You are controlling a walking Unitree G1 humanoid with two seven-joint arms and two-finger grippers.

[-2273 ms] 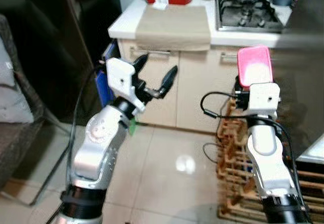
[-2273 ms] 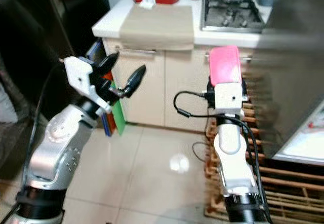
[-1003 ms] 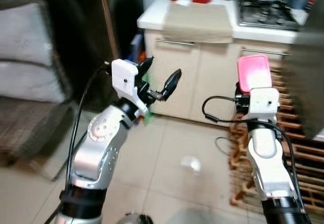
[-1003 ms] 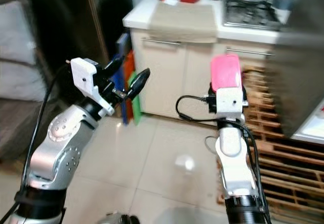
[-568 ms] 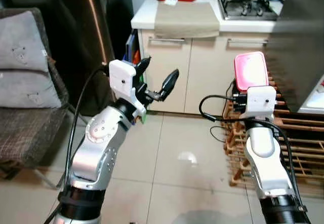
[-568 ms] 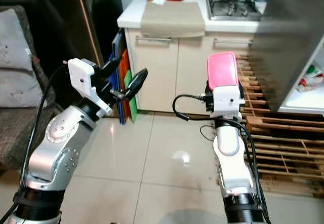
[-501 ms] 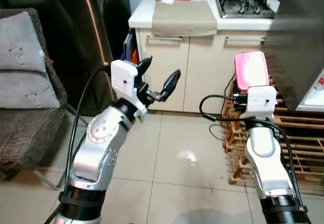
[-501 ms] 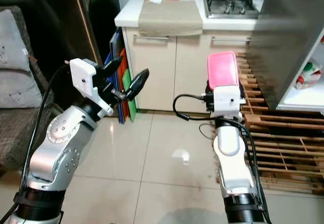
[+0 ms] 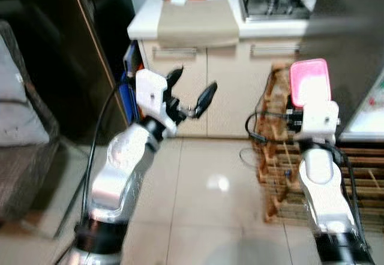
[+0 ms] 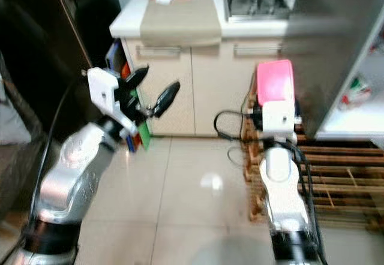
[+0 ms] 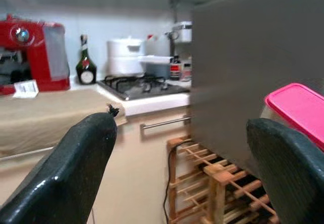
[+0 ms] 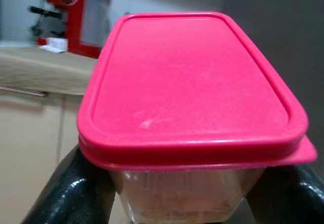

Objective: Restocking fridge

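Right gripper [image 12: 172, 196] pinches the clear plastic container with pink lid [image 12: 190, 89] low on its sides; rigid, probably light, slippery. Left gripper [image 9: 191, 97] spread, empty.

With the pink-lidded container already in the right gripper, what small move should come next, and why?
Probably turn and step toward the robot's right. The right gripper is shut on the pink-lidded container, the left gripper is open and holds nothing, and the open fridge shelf lies to the right, behind the grey fridge door, out of reach.
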